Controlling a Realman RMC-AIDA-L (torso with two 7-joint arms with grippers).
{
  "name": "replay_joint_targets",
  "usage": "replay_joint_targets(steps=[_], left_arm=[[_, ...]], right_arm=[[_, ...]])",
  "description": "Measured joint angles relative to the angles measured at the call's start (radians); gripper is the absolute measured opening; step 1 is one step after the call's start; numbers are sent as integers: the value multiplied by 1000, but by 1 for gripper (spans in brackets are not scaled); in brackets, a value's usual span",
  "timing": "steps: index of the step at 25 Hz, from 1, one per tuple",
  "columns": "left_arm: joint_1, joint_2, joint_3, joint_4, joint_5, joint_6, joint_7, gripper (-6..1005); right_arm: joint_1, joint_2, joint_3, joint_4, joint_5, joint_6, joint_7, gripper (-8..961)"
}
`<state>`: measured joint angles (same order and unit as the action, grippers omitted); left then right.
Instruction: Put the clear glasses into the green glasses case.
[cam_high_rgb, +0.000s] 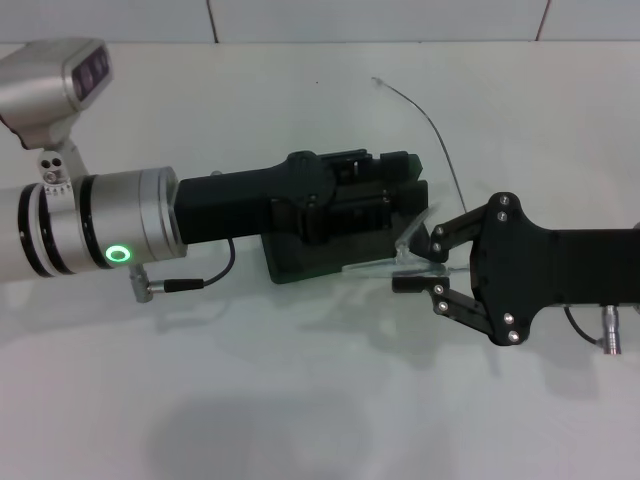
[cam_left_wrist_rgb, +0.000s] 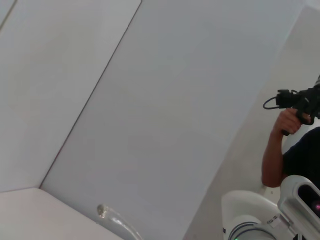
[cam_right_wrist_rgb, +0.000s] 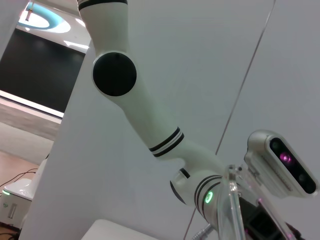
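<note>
Mostly hidden: the dark green hard-shell glasses case (cam_high_rgb: 300, 262) sits mid white worktop (cam_high_rgb: 320, 400) under the black left gripper (cam_high_rgb: 385, 195), so only its near-left corner and edge show. Those left fingers are partly open. Hard to make out too: the fully transparent clear glasses (cam_high_rgb: 415, 245), faint against white, at the case's right end, one thin arm (cam_high_rgb: 430, 125) trailing off toward the far side. Black right gripper (cam_high_rgb: 420, 258) coming in from the right, fingers closed on the glasses' frame.
</note>
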<state>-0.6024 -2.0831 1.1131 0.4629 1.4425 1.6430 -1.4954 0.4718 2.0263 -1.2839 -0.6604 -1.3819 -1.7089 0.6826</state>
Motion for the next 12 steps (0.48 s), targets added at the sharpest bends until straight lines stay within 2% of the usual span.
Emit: replay_joint_targets(steps=[7, 12], left_arm=[[11, 13, -16, 3, -37, 13, -2, 599], [1, 10, -4, 7, -33, 21, -18, 598]], right_arm=[[-13, -6, 6, -7, 0, -8, -2, 125], [-13, -6, 8, -8, -2, 0, -2, 125]])
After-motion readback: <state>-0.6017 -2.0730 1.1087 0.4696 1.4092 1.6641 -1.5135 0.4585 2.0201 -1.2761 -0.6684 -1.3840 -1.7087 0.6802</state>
